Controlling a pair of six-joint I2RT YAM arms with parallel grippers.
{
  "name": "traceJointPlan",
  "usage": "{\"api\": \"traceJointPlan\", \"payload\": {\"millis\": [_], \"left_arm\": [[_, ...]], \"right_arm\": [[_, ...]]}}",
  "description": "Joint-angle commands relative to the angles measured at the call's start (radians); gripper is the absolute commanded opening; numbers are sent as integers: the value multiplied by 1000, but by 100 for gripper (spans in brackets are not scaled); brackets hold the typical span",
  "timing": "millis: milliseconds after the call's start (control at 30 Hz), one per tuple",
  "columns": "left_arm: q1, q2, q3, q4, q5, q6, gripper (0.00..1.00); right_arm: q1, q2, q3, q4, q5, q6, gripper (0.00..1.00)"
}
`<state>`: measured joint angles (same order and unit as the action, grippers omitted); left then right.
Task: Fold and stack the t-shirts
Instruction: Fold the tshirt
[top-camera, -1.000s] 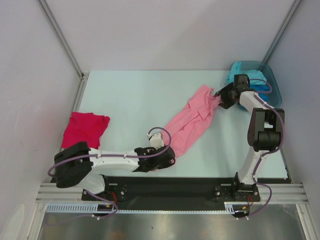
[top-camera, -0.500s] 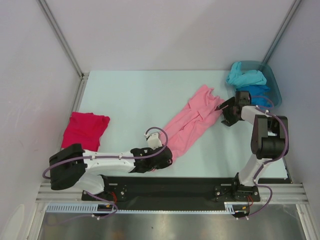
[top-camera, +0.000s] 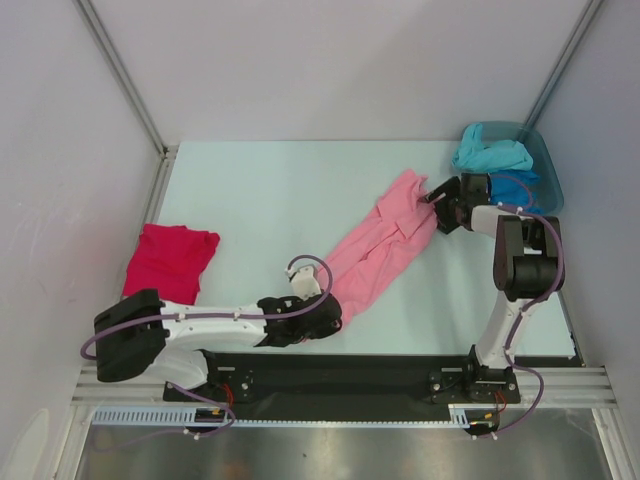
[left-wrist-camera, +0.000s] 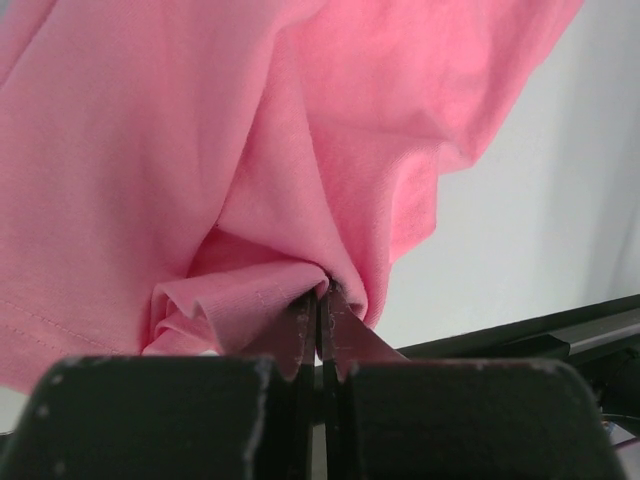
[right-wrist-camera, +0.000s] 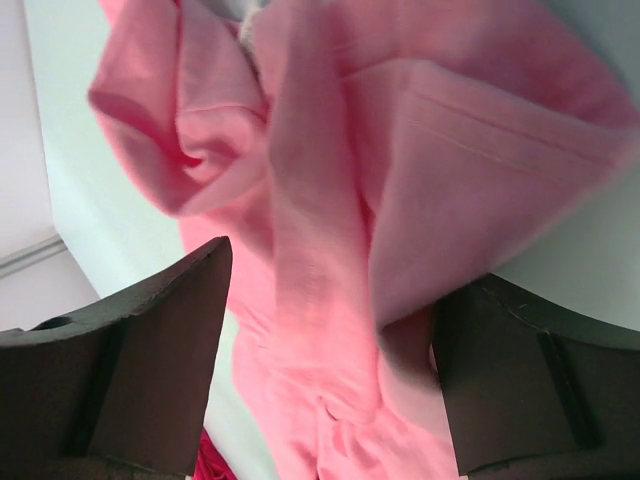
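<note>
The light pink t-shirt (top-camera: 380, 245) lies stretched in a long diagonal from the near middle of the table to the far right. My left gripper (top-camera: 325, 312) is shut on its near hem; the left wrist view shows bunched pink cloth (left-wrist-camera: 250, 300) pinched between the closed jaws. My right gripper (top-camera: 440, 203) is open at the shirt's far end, its jaws wide on either side of the pink cloth (right-wrist-camera: 330, 300). A crimson-magenta t-shirt (top-camera: 170, 257) lies folded at the left. A turquoise t-shirt (top-camera: 492, 152) and a blue one (top-camera: 515, 185) sit in the teal tub (top-camera: 548, 172).
The tub stands at the far right corner, close behind my right gripper. White walls enclose the table on the left, back and right. The black mounting rail (top-camera: 380, 370) runs along the near edge.
My right gripper came down at the pink shirt's far end, opening wider. My left gripper kept hold of the near hem.
</note>
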<state>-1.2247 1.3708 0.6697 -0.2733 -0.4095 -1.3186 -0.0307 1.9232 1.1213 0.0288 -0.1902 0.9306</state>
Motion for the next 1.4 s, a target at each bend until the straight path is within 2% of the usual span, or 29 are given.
{"api": "traceJointPlan", "payload": {"millis": [0,67,167,200,267,300,333,533,633,833,1033,1233,1367], "left_arm": [[-4,-44,1,-10,-35,-16,0],[-4,-53,-2,-17,-37,-18,0],[-4,-64,-10,-20,-41,-24,0],[-4,-65,-15,-21,-40,-27,0],[-4,-62,-16,-20,-38,-28,0],[-4,-61,-18,-18,-34,-28,0],[-4,-58,-16,-15,-32,-28,0],[-6,-13,5,45,12,5,0],[-25,58,65,75,26,61,0],[-58,239,229,143,92,156,0],[-85,330,352,158,147,225,0],[-91,378,412,152,164,245,0],[-91,405,436,151,175,248,0]], "right_arm": [[28,83,18,-58,23,-6,79],[55,100,29,-63,29,-4,77],[58,108,28,-78,47,1,58],[61,105,25,-82,51,1,44],[63,102,35,-111,73,-6,24],[61,102,38,-128,72,-6,6],[57,102,41,-133,64,-4,0],[46,91,64,-92,-15,2,0],[52,151,159,-105,-92,-15,0],[113,295,452,-213,-195,-79,0],[147,427,763,-349,-233,-110,0],[176,507,900,-429,-233,-108,0],[201,585,1075,-504,-239,-119,0]]}}
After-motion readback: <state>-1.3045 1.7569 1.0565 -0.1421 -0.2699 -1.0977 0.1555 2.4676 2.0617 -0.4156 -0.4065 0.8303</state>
